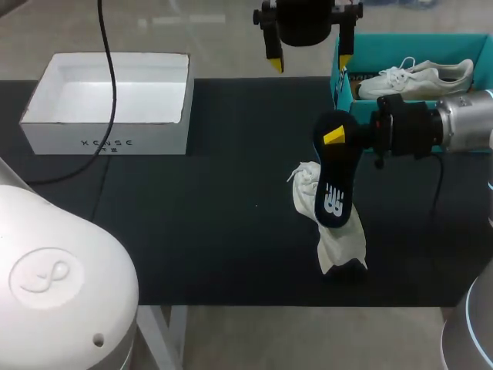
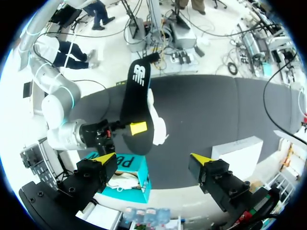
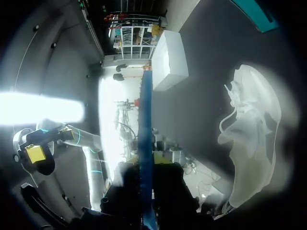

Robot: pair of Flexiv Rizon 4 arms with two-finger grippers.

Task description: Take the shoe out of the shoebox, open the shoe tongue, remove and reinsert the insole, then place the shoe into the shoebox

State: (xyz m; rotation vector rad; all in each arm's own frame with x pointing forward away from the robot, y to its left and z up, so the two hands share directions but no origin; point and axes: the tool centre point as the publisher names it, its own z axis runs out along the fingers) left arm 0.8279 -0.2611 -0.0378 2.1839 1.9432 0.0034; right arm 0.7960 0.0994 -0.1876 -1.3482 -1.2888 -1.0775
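Insole (image 1: 334, 183) between right jaws

The left gripper (image 2: 153, 160) hangs over the black tabletop (image 2: 216, 105), its yellow-tipped fingers spread wide with nothing between them. Ahead of it the right gripper (image 2: 130, 130) pinches one end of a dark insole (image 2: 136, 96), held above a white shoe (image 2: 157, 125) lying mid-tabletop. A teal box (image 2: 136, 165) sits at the tabletop's edge beside one finger, and a white shoebox (image 2: 237, 148) at the edge beside the other.

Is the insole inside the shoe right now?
No, the right hand holds the dark insole in the air, out of the white shoe below.
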